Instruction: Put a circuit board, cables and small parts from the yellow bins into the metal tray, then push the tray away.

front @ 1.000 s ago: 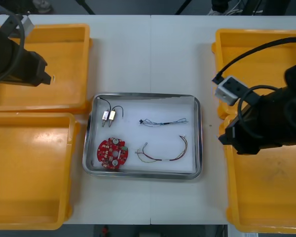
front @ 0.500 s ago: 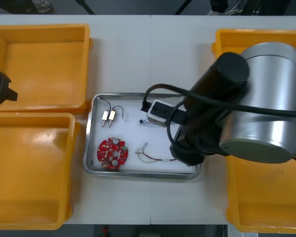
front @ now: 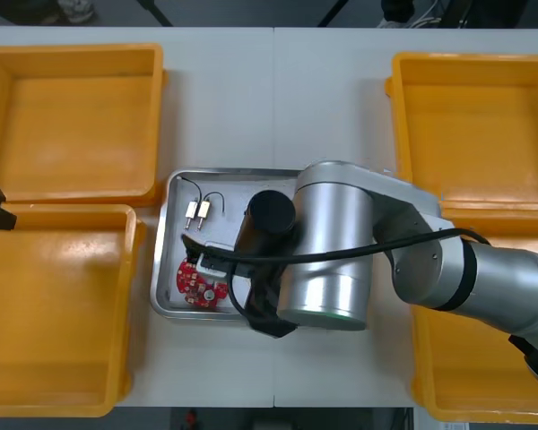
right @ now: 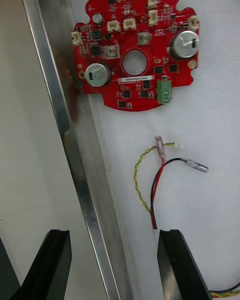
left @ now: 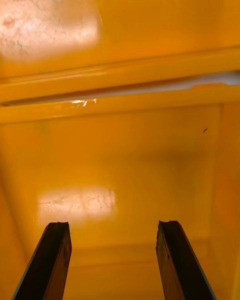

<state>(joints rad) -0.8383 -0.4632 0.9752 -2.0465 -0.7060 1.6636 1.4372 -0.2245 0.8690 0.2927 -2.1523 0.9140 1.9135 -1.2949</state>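
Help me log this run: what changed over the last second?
The right arm swung in from the right bins to over the tray; its open right tool straddles the tray's rim near the board. The left tool, open, drew back leftward over the left bins. Tray, board and small parts stayed put.
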